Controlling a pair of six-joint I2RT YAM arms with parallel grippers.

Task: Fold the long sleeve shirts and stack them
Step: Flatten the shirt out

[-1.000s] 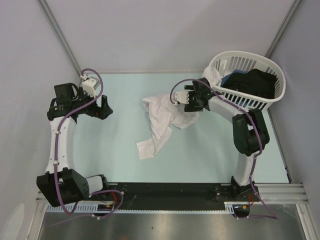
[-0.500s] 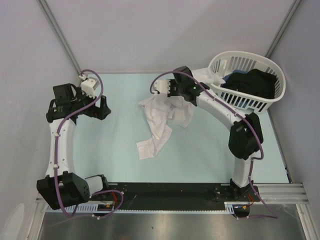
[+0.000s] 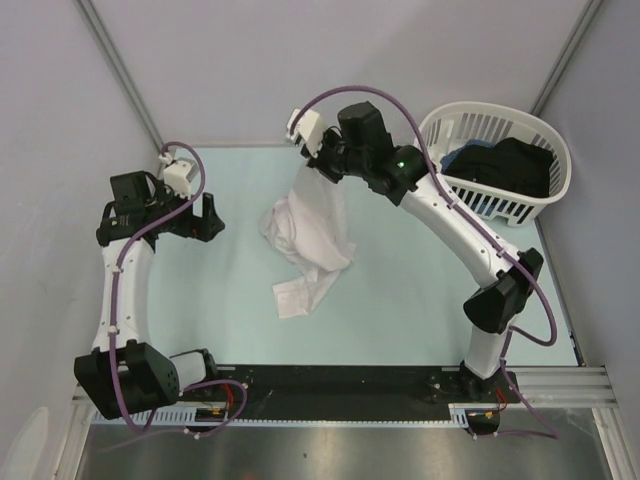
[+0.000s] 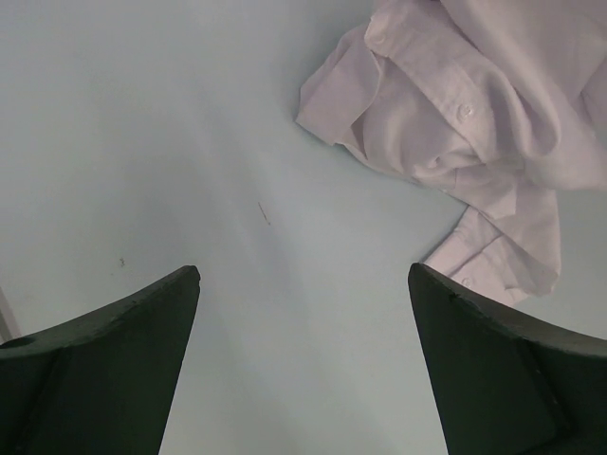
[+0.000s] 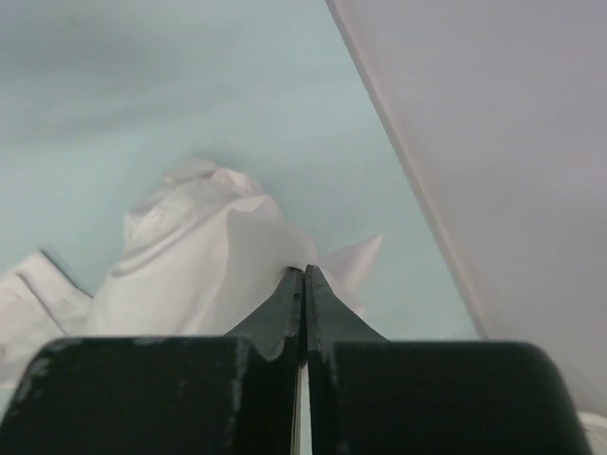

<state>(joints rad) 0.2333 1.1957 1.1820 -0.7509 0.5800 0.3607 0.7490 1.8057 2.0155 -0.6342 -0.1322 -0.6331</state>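
Since a second ago the right arm has swung away from the basket toward the far middle of the table, pulling the long sleeve shirt (image 3: 305, 230) leftward and up into a hanging drape.

At the left, the left tool (image 3: 207, 216) hangs over bare table (image 3: 400, 280) with its fingers spread wide and nothing between them; its wrist view shows the left tool (image 4: 303, 275) well apart from the cloth. That view cuts the shirt (image 4: 455, 123) off at the top and right edges, so only a rumpled part with a few small buttons and what looks like a cuff can be made out.

In the middle, the shirt is plain white, thin and crumpled. Its upper part is gathered to a peak under the right tool (image 3: 325, 170), while the lower part lies on the table, one strip trailing toward the near side. Sleeves and body cannot be told apart in the folds.

From above, the right tool's fingertips are hidden under its wrist and camera. Its own view shows the right tool (image 5: 303, 275) pressed fully together on a thin edge of the shirt (image 5: 204, 265); how many layers are pinched cannot be told, and the finger bodies block the cloth below.

At the far right stands the white slatted basket (image 3: 562, 170), holding dark clothes (image 3: 510, 165) with a bit of blue; what garments they are cannot be made out.
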